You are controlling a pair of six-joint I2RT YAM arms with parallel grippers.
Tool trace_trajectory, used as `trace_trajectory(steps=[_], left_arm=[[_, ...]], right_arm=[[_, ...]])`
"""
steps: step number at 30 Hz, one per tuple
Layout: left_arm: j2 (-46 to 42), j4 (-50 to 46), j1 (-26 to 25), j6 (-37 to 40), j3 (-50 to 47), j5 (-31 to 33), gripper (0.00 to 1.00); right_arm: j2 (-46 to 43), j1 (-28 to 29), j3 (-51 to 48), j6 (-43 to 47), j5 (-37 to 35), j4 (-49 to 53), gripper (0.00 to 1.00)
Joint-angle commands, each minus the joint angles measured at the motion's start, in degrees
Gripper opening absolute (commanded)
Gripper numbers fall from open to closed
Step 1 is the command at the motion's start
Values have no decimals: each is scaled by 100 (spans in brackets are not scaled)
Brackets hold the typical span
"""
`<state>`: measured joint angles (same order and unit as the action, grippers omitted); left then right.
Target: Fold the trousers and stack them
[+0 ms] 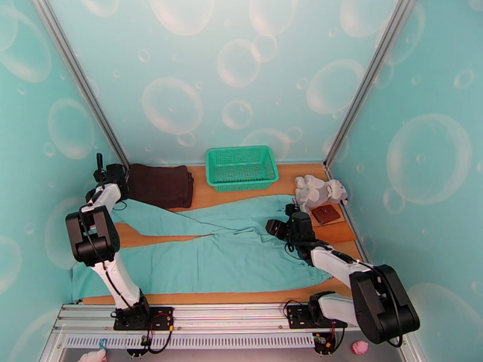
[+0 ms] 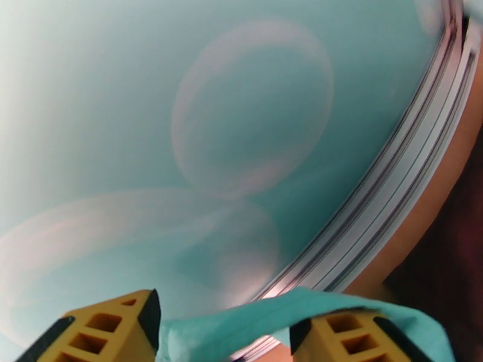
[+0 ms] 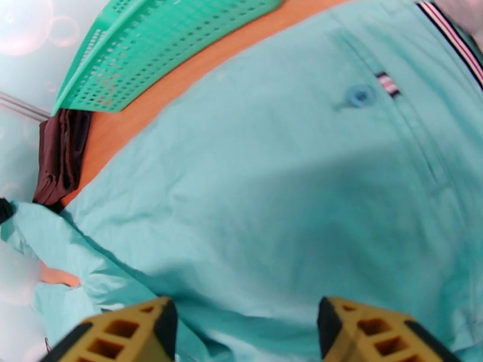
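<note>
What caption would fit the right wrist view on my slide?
Right end effector, open, over the teal trousers near the back pocket button; green basket and dark brown garment beyond.

Bubble-printed teal walls [image 1: 199, 67] enclose us from nine round to three o'clock; our wooden tabletop [image 1: 211, 197] lies evenly lit.

We see soft, matt teal cloth trousers [image 1: 229, 260], lightly creased, with a woven striped waistband, on a smooth wooden worktop [image 1: 253, 195]. The green basket [image 1: 241, 183] is perforated plastic. The folded brown garment [image 1: 160, 185] is matt cloth, and the toy [image 1: 317, 189] is fluffy plush. The right tool [image 3: 247, 333] has matt yellow plastic fingers [image 3: 368, 333].
</note>
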<state>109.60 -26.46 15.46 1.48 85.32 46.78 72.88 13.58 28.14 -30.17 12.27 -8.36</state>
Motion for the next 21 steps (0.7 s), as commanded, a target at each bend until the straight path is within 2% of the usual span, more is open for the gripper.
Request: trace_trajectory(steps=[1,3,5,8,11,14,18,21], left_arm=[[-1059,589,-191,-378,-302,-913,63],[-1493,254,-292,-789,-358,-1113,63],[-1905,56,-334,-1019,-619,-1638,63],[-2335,25,-430,-1379,-1177,-2017,64],[-2636,-377,-880,-1907,-1605,-2489,64],[-3060,-287,-1447,-2160,-2644,-3225,63],[-3383,-315,-1899,-2460,-3835,-3345,63],[-3271,-310,-2053,-2715,-4042,-3282,63]], right_arm=[[17,285,543,455,-332,321,67],[68,402,688,510,-419,242,68],[252,452,817,517,-379,117,69],[889,474,1320,673,-152,267,69],[1678,490,1887,785,30,481,69],[2334,518,2258,733,164,563,68],[2749,609,2480,716,73,471,68],[3064,648,2705,683,2,503,68]])
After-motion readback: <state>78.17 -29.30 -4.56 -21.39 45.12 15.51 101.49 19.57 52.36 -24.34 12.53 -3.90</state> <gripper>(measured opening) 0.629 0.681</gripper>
